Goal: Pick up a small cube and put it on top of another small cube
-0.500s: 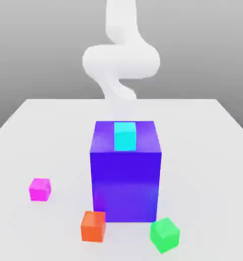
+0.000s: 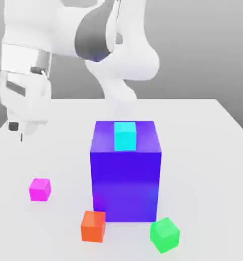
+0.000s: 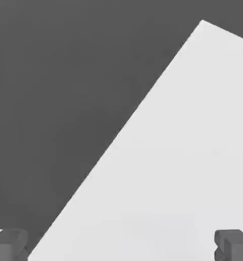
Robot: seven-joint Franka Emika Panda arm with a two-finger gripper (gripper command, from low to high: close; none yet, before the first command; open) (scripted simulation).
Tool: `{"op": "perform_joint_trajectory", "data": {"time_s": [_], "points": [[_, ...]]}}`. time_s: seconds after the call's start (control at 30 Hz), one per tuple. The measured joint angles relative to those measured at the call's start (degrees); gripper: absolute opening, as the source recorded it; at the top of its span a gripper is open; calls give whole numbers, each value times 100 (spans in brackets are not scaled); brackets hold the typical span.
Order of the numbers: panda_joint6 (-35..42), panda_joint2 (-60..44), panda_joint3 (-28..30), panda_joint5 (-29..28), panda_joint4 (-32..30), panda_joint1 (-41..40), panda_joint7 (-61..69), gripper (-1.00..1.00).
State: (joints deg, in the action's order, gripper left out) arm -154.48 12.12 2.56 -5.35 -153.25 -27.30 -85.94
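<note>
The small cube (image 2: 39,189), bright magenta, sits on the white table (image 2: 205,153) toward the exterior view's left. An orange small cube (image 2: 93,226) and a green small cube (image 2: 164,234) lie near the front, at the foot of the big blue-violet block (image 2: 126,173). My gripper (image 2: 16,131) hangs at the exterior view's left, well above and behind the magenta cube, touching nothing. In the hand view its fingertips (image 3: 234,244) stand wide apart, open and empty, over the bare table (image 3: 184,153) near its edge.
A cyan small cube (image 2: 125,136) rests on top of the tall blue-violet block in the table's middle. My white arm (image 2: 118,56) arches from the back across to the exterior view's left. The table's edge (image 3: 118,140) runs diagonally through the hand view.
The arm's upper links and hand have swung into sight at the exterior view's left. All cubes and the block stay where they were.
</note>
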Motion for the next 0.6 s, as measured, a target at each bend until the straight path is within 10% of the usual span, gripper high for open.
{"op": "perform_joint_trajectory", "data": {"time_s": [0.47,0.5,0.6], "points": [[-2074,-2766,-82,1110,-642,-1073,-718,0],[-2165,-2880,-106,1135,-622,-1091,-697,-100],[-2169,-2880,-106,1132,-621,-1091,-701,-100]]}}
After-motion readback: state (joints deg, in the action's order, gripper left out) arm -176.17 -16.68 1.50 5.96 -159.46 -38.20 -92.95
